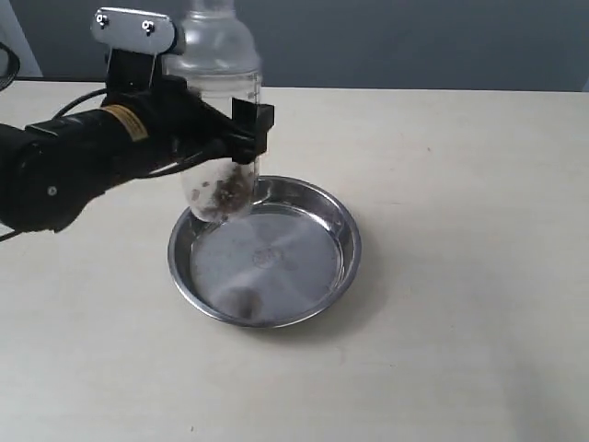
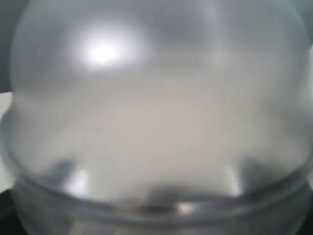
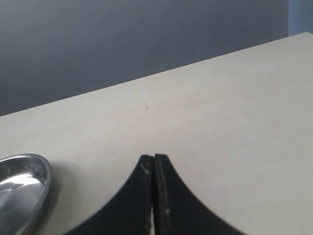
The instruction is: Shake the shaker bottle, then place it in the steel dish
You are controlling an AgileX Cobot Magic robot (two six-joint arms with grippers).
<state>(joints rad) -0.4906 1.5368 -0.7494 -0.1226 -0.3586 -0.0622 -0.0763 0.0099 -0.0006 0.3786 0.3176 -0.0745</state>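
**A:** What do we find in the hand?

**B:** The black left gripper (image 1: pixel 228 138) is clamped around the waist of the shaker bottle (image 1: pixel 219 55). One finger (image 1: pixel 253 124) crosses the side facing us. The bottle stands upright in that grip.

**A:** Where does the bottle sit over the counter (image 1: pixel 460 184)?

**B:** It hangs at the rim of the steel dish (image 1: pixel 345 244), on the side toward the counter's far left corner. The dish lies about midway between the far and near edges, a little toward the left edge. The bottle's base clears the rim.

**A:** Which step do we take this for?

**B:** We judge it as the shake, or the turn from shaking to placing. The next move calls for carrying the bottle over the dish's middle. It then needs lowering upright until the base meets the flat floor, and only then letting go.

**A:** How do the materials look?

**B:** The bottle is frosted clear plastic with a domed shoulder and printed marks. Brown and white grains (image 1: pixel 225 191) are heaped at its bottom. The dish is round, shallow, mirror-bright steel with a low sloping rim, so we expect hard plastic could slide on it. The counter is pale and matte.

**A:** And the other arm?

**B:** The right gripper (image 3: pixel 154 196) has its black jaws pressed together on nothing, above bare counter.
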